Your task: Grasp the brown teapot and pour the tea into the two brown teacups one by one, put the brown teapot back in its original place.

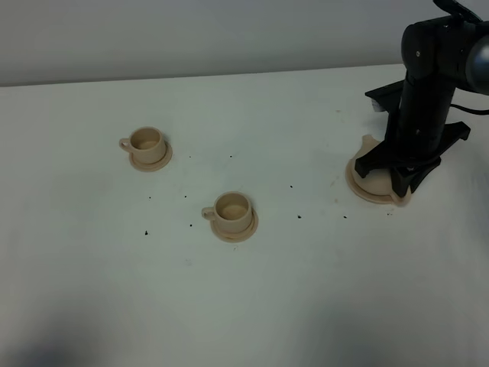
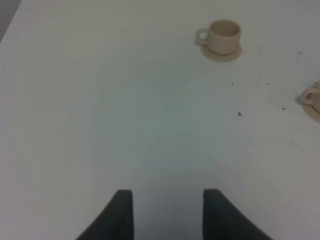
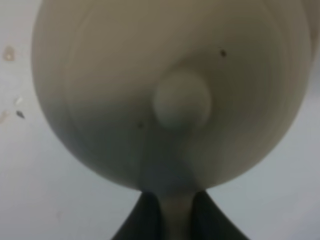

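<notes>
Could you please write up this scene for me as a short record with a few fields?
Surface: white table with scattered dark specks
Teapot: brown teapot at the wide saucer, on the right of the overhead view, mostly hidden by the right arm
Cups: far teacup on far saucer; near teacup on near saucer; both upright, handles pointing left in the overhead view
Right gripper: right gripper closed on the teapot's handle
Left gripper: left gripper open, empty, above bare table
</notes>
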`<state>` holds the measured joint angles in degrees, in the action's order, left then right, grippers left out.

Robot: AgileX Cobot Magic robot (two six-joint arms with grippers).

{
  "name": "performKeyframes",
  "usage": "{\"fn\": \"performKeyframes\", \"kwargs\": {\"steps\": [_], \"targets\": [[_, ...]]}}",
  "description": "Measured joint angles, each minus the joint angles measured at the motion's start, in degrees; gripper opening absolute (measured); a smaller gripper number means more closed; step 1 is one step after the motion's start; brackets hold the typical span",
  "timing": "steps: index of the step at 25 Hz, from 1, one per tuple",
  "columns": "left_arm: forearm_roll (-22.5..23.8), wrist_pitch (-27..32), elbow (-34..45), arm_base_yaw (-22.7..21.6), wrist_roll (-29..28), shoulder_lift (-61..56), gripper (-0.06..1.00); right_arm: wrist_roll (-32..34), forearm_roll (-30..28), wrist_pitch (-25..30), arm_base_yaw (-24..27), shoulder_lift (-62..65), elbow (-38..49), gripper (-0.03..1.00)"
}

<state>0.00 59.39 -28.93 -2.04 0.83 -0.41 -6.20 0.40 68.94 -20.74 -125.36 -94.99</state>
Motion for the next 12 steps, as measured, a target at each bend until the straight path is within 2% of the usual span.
{"fn": "performKeyframes", "kwargs": {"steps": [6,12], "targets": [[0.0,0.0,0.0,0.0,0.0,0.0,0.38,-0.2,0.27,0.29,0.0,-0.35,0.0,0.15],[0.0,0.0,0.0,0.0,0.0,0.0,0.38,-2.45,1.35,0.98,0.0,-0.51,0.0,0.36]]}}
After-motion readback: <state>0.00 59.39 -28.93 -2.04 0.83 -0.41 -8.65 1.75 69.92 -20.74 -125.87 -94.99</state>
